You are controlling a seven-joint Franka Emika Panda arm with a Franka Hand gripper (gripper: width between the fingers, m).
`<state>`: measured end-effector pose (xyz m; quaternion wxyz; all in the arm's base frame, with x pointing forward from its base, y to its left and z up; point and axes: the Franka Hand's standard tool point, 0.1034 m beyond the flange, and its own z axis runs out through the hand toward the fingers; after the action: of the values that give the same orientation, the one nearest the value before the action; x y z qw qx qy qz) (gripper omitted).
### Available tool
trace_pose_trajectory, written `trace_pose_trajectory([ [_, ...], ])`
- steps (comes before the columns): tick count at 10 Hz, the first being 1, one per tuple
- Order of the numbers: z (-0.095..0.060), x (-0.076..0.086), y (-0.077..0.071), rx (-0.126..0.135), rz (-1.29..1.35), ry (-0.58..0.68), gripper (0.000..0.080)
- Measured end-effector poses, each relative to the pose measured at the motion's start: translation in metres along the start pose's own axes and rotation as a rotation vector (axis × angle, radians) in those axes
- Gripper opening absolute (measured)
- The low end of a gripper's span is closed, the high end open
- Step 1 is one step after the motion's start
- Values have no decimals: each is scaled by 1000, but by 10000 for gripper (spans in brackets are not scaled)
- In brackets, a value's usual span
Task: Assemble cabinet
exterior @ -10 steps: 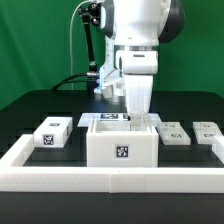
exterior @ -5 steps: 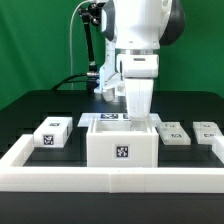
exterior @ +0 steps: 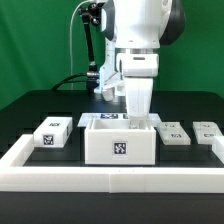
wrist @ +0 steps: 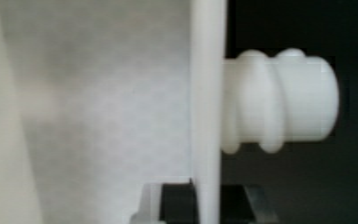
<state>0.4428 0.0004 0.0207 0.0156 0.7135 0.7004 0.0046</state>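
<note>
The cabinet (exterior: 120, 145), a large white box with a tag on its front face, stands at the front middle of the table. My gripper (exterior: 138, 119) reaches down from above onto the cabinet's top edge on the exterior view's right side. In the wrist view a thin white wall of the cabinet (wrist: 204, 100) runs between my two dark fingers (wrist: 167, 205), and my gripper (wrist: 202, 205) is shut on it. A round ribbed white knob (wrist: 279, 103) sticks out of that wall's outer side.
A small tagged white block (exterior: 51, 134) lies on the exterior view's left of the cabinet. Two more (exterior: 173, 132) (exterior: 209, 131) lie on its right. The long white rail (exterior: 110, 178) borders the table's front and sides. The marker board (exterior: 108, 117) shows just behind the cabinet.
The cabinet has shifted slightly up and toward the exterior view's left, with my gripper still on its wall. The small blocks have not moved.
</note>
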Motion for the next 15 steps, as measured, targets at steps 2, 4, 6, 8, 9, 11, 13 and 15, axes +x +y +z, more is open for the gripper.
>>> trace_pose_trajectory([
  [2, 0, 0, 0, 0, 0, 0, 34],
  [4, 0, 1, 1, -1, -4, 0, 34],
  [6, -1, 19, 9, 5, -39, 2, 34],
  [8, -2, 40, 18, 7, -58, 6, 35],
  [9, -1, 50, 23, 26, -76, 5, 35],
  [11, 0, 46, 22, 25, -69, 4, 35],
  [13, 0, 46, 22, 25, -69, 4, 35],
  [15, 0, 68, 42, 26, -62, 8, 35],
])
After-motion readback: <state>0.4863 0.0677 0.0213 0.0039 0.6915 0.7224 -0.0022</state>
